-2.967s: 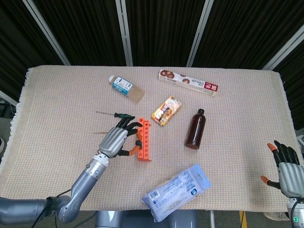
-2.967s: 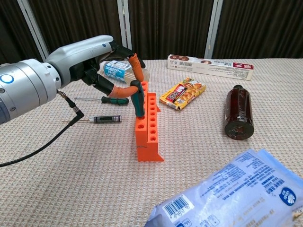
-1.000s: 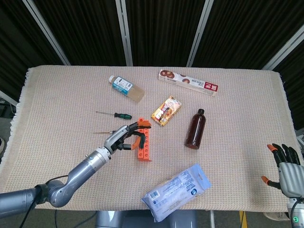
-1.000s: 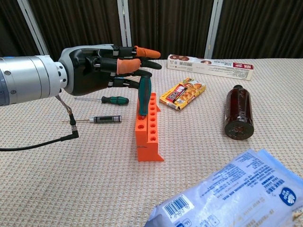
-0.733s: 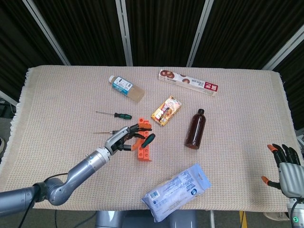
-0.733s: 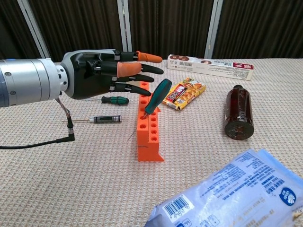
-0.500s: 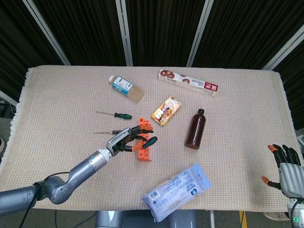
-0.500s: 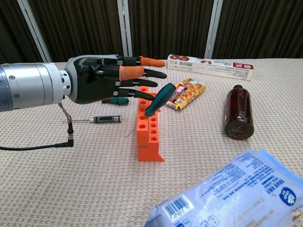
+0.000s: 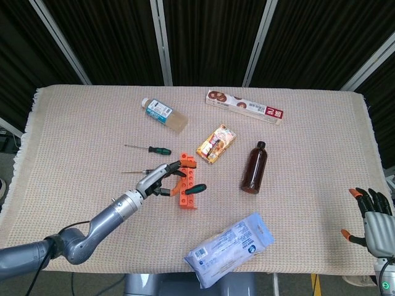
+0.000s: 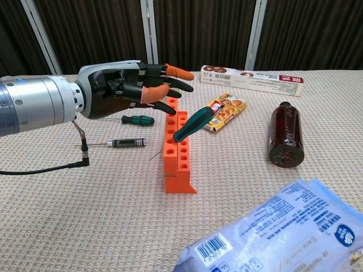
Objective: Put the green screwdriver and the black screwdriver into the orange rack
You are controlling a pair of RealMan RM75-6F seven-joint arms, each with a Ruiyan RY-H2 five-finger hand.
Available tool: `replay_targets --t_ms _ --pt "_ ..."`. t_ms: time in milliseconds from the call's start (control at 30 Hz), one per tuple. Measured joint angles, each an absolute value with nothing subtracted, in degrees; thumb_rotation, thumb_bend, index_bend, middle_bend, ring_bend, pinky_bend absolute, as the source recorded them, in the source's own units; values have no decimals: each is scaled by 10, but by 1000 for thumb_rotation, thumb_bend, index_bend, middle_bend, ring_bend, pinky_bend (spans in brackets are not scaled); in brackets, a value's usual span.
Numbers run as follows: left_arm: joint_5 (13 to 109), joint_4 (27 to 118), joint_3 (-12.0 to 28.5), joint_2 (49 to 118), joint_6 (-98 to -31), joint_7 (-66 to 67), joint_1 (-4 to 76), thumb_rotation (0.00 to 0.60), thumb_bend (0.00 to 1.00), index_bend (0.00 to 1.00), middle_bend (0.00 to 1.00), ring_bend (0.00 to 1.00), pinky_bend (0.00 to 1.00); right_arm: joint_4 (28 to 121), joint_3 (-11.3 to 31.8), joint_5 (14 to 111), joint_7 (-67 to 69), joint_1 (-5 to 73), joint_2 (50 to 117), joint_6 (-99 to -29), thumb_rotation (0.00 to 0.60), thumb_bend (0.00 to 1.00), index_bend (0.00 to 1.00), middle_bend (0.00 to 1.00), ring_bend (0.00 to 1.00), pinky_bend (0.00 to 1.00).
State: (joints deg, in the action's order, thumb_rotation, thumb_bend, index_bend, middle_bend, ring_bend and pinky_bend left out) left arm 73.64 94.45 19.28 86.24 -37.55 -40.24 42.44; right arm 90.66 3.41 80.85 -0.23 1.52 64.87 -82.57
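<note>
The orange rack [image 9: 187, 181] [image 10: 178, 152] stands mid-table. A teal-green screwdriver [image 9: 195, 189] [image 10: 192, 124] sits in one of its holes, leaning far over to the right, its tip poking out on the rack's left. My left hand [image 9: 158, 180] [image 10: 127, 92] hovers just left of the rack with fingers spread, holding nothing. The black screwdriver [image 9: 138, 172] [image 10: 127, 143] lies on the cloth left of the rack. A small green-handled screwdriver [image 9: 161, 150] [image 10: 138, 119] lies just beyond it. My right hand [image 9: 373, 220] rests off the table's near right corner, fingers apart, empty.
A brown bottle [image 9: 255, 166] [image 10: 285, 134] lies right of the rack. A snack pack [image 9: 216, 143] [image 10: 220, 111], a long biscuit box [image 9: 245, 106] [image 10: 253, 79] and a clear bottle [image 9: 164, 115] lie farther back. A blue-white packet [image 9: 229, 248] [image 10: 283, 231] lies at the front edge.
My left hand let go of the teal-green screwdriver it held upright in the rack. The screwdriver tipped over to the right, and the hand drew back slightly left.
</note>
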Motion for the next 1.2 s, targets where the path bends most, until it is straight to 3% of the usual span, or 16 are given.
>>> replay_targets --t_ms 333,800,867,1000,1200 --pt "622 961 187 900 -405 -230 474 600 628 186 146 75 204 904 33 809 4 10 648 -832 600 0 131 108 0 27" --pt "569 958 170 939 -438 -105 517 600 663 171 147 89 211 898 33 809 13 4 649 -838 600 0 134 107 0 27" --pt "565 955 165 947 -452 -83 520 600 638 175 147 91 221 897 33 809 13 4 650 -838 600 0 136 108 0 27" --pt "562 947 157 962 -487 -37 523 600 490 194 147 92 228 897 33 810 14 3 650 -838 600 0 137 108 0 27" --pt "565 930 143 1003 -566 69 525 600 470 219 146 104 255 895 34 810 16 2 650 -839 600 0 138 108 0 27"
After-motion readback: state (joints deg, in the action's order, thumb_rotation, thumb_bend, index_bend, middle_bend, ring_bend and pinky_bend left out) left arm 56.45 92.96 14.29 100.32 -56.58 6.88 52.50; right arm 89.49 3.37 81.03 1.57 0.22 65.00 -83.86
